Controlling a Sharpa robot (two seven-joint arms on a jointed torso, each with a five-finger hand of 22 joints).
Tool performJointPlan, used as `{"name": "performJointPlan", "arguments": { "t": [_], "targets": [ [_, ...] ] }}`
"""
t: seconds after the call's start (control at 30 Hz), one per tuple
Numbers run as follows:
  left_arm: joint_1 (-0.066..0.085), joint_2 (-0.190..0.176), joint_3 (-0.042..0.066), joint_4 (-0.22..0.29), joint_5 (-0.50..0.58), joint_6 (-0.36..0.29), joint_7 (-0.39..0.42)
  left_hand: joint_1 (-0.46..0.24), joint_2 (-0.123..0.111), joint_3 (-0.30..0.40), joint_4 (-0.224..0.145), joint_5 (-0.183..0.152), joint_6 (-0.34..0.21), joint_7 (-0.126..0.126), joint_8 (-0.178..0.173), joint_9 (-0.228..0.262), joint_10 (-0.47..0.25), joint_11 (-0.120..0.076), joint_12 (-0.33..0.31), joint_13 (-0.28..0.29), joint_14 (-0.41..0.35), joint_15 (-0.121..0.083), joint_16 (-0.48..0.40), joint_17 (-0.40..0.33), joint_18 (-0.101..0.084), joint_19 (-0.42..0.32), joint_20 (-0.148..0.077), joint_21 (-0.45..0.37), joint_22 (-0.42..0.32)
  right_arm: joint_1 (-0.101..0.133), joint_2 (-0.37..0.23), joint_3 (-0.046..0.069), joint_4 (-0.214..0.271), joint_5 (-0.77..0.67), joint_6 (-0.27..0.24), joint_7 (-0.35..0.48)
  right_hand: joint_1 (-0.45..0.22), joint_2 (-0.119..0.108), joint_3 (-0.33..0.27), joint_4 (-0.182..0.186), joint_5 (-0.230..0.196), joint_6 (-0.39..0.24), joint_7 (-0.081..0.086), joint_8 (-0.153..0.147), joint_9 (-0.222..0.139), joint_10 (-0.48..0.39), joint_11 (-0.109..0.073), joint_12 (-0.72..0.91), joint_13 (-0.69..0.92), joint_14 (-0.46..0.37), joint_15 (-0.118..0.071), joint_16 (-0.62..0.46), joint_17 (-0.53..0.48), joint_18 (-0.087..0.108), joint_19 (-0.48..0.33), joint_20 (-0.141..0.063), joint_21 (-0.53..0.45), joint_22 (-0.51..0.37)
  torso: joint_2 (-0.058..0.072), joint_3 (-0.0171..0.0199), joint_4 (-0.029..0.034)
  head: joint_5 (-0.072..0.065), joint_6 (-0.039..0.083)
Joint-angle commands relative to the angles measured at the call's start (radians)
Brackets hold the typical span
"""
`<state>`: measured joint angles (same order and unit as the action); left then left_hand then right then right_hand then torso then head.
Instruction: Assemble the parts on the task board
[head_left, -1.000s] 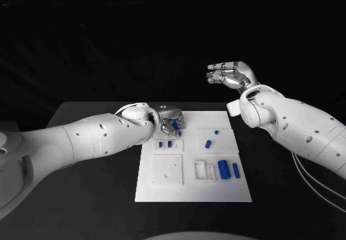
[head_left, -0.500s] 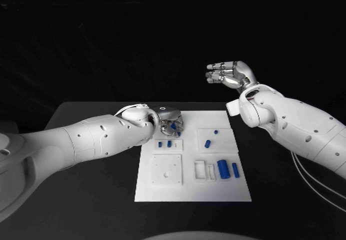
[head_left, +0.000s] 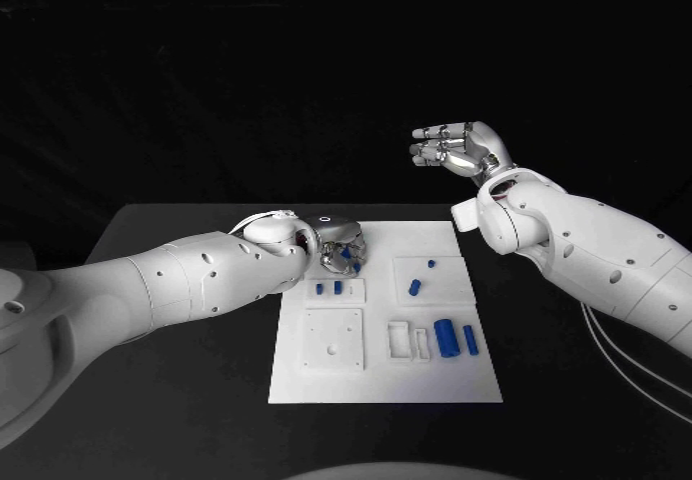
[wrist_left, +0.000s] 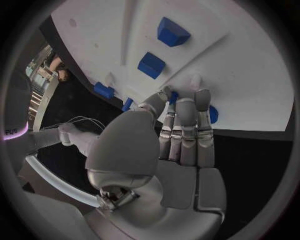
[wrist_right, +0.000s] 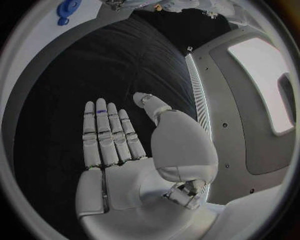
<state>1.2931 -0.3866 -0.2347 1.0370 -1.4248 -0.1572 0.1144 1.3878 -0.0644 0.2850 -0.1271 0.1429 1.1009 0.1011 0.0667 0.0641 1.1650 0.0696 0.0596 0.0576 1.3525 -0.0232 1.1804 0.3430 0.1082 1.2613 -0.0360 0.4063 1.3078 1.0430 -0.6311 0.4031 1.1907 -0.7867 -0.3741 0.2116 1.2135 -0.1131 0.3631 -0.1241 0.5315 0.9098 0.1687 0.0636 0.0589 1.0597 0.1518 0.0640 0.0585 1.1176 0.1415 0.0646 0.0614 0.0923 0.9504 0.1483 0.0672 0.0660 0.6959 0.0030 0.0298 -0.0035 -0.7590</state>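
Observation:
The white task board (head_left: 387, 385) lies in the middle of the black table. My left hand (head_left: 342, 250) is down on the board's far left part, fingers curled around a small blue part (wrist_left: 212, 114) that peeks out past the fingertips (wrist_left: 187, 107). My right hand (head_left: 454, 148) is raised high above the table's far right; in the right wrist view it (wrist_right: 119, 145) is flat, fingers apart, holding nothing. Two small blue blocks (head_left: 329, 289) sit just nearer than the left hand and show as blue blocks (wrist_left: 151, 65) in the left wrist view.
Two more small blue pieces (head_left: 423, 277) lie on a flat white plate on the board's right. A thick blue cylinder (head_left: 447, 337) and a thin one (head_left: 472, 341) lie at the near right, beside a white frame (head_left: 410, 340) and a square white plate (head_left: 333, 340).
The left hand has turned slightly in place, hiding more of the blue part. The right hand has not moved.

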Motion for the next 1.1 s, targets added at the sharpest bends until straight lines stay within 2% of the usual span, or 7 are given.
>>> {"name": "performJointPlan", "arguments": {
  "t": [0.03,0.2,0.33,0.43,0.53,0.73,1.1],
  "targets": [
    [-0.006,0.005,-0.002,-0.001,-0.004,0.018,0.007,-0.009,0.004,0.008,0.002,0.001,0.006,0.003,-0.004,-0.001,0.010,0.002,-0.002,-0.001,0.008,0.000,0.000,0.002,0.014,-0.003,-0.002,0.005,0.020,0.000,0.001,0.000,0.002,-0.003,0.015,0.010,-0.003,0.005,0.003,-0.004,0.006,-0.008,0.001,-0.006,-0.002,-0.008,0.001,-0.005,-0.001,-0.008,-0.002,-0.004,-0.002,-0.001,-0.007,0.001,0.000,-0.001,0.000,-0.0004,0.0007,0.000,-0.001],
    [-0.007,0.005,-0.002,-0.003,-0.004,0.022,0.003,-0.008,0.010,0.011,0.004,0.002,0.010,0.005,-0.004,-0.001,0.014,0.001,-0.001,0.000,0.008,-0.001,0.001,0.002,0.014,-0.004,-0.003,0.006,0.020,0.000,0.000,0.000,0.002,-0.003,0.015,0.010,-0.003,0.005,0.003,-0.004,0.006,-0.008,0.001,-0.006,-0.002,-0.008,0.001,-0.005,-0.001,-0.008,-0.002,-0.004,-0.002,-0.001,-0.007,0.001,0.000,-0.001,0.001,-0.0004,0.0008,0.000,-0.002],
    [-0.007,0.004,-0.002,-0.004,-0.004,0.021,-0.002,-0.001,0.024,0.014,0.007,0.003,0.032,0.005,-0.003,0.000,0.040,-0.004,-0.001,0.000,0.009,-0.002,0.001,0.003,0.014,-0.004,-0.004,0.011,0.021,0.000,0.000,0.000,0.002,-0.003,0.015,0.010,-0.004,0.005,0.005,-0.003,0.007,-0.008,0.001,-0.006,-0.002,-0.008,0.001,-0.005,-0.001,-0.008,-0.002,-0.004,-0.001,-0.001,-0.008,0.001,0.000,-0.001,0.000,-0.0005,0.0012,-0.001,-0.002],
    [-0.007,0.004,-0.002,-0.004,-0.004,0.019,-0.005,0.009,0.042,0.010,0.006,0.003,0.063,-0.001,0.000,0.003,0.085,-0.016,-0.001,0.001,0.012,-0.008,0.002,0.004,0.013,-0.002,-0.008,0.016,0.021,0.000,0.000,0.000,0.003,-0.003,0.015,0.010,-0.004,0.005,0.005,-0.003,0.007,-0.008,0.001,-0.006,-0.002,-0.008,0.001,-0.005,-0.001,-0.008,-0.002,-0.004,-0.001,-0.001,-0.008,0.001,0.000,-0.001,0.000,-0.0009,0.0011,-0.001,-0.003],
    [-0.007,0.004,-0.002,-0.004,-0.006,0.018,-0.008,0.032,0.060,0.019,-0.008,-0.041,0.086,-0.004,-0.002,0.004,0.117,-0.025,0.000,0.002,0.016,-0.015,-0.001,0.003,0.010,-0.002,-0.016,0.024,0.022,0.000,0.000,0.000,0.003,-0.003,0.015,0.010,-0.004,0.005,0.005,-0.003,0.007,-0.008,0.001,-0.006,-0.002,-0.008,0.001,-0.005,-0.001,-0.008,-0.002,-0.004,-0.001,-0.001,-0.008,0.001,0.000,-0.001,0.000,-0.0008,0.0010,-0.001,-0.003],
    [-0.007,0.004,-0.002,-0.005,-0.009,0.011,-0.013,0.025,0.063,0.035,-0.027,-0.039,0.104,-0.007,-0.003,0.004,0.137,-0.032,0.000,0.002,0.025,-0.021,-0.007,0.003,0.005,-0.007,-0.024,0.046,0.021,0.000,0.000,0.000,0.005,-0.003,0.016,0.011,-0.005,0.006,0.005,-0.002,0.008,-0.008,0.001,-0.006,-0.002,-0.008,0.002,-0.006,-0.001,-0.008,-0.002,-0.004,-0.001,-0.001,-0.008,0.001,0.000,-0.001,0.000,-0.0006,0.0013,-0.001,-0.003],
    [-0.008,-0.006,-0.001,0.002,-0.005,-0.028,-0.014,0.023,0.065,0.041,-0.035,-0.034,0.112,-0.008,-0.003,0.004,0.148,-0.035,-0.001,0.002,0.031,-0.025,-0.012,0.004,0.004,-0.007,-0.028,0.057,0.021,0.000,0.000,0.000,0.006,-0.003,0.016,0.012,-0.005,0.006,0.005,-0.002,0.008,-0.008,0.001,-0.006,-0.002,-0.008,0.002,-0.006,-0.001,-0.008,-0.002,-0.004,-0.001,-0.001,-0.008,0.001,0.000,-0.001,0.000,-0.0007,0.0011,-0.001,0.000]
  ]
}}
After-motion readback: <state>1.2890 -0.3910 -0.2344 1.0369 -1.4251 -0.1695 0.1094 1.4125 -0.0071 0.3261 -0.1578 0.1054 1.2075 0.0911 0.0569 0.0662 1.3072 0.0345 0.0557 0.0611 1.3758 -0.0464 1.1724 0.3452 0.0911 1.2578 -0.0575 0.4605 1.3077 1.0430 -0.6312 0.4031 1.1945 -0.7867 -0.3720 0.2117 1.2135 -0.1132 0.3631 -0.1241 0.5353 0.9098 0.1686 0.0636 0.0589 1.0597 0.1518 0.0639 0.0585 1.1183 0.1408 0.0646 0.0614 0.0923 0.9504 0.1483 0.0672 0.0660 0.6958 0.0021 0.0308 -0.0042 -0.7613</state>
